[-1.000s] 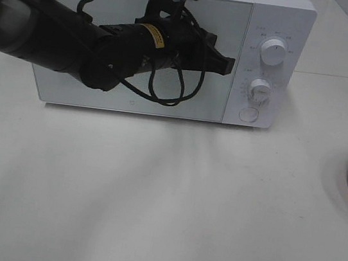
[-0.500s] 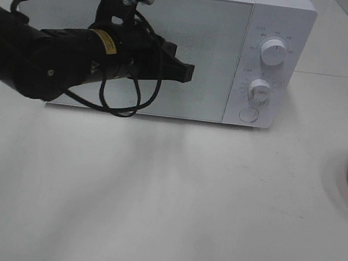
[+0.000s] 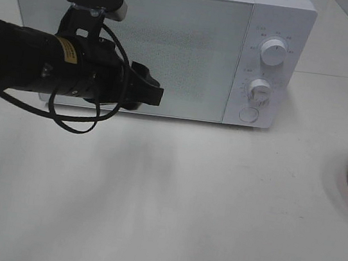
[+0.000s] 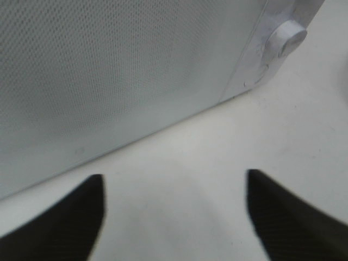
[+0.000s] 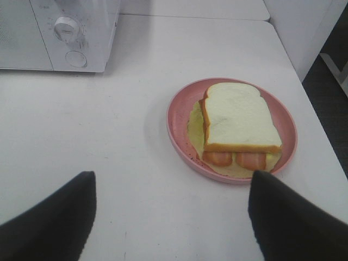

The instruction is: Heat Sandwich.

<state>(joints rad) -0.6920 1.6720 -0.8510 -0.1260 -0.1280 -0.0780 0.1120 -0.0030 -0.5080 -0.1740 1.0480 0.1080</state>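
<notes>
- While the microwave [image 3: 154, 43] stands with its door shut, the heating job looks all but done — the sandwich is out on its plate, and only drawing back the left arm looks left to do.
- Left arm reaches level across the door front, the left gripper [image 4: 174, 217] spread wide, gripping nothing.
- Right gripper [image 5: 171, 217] hangs parted and empty over the table.
- Sandwich [image 5: 237, 126] lies on the pink plate [image 5: 179, 136] — well apart from the oven.
</notes>
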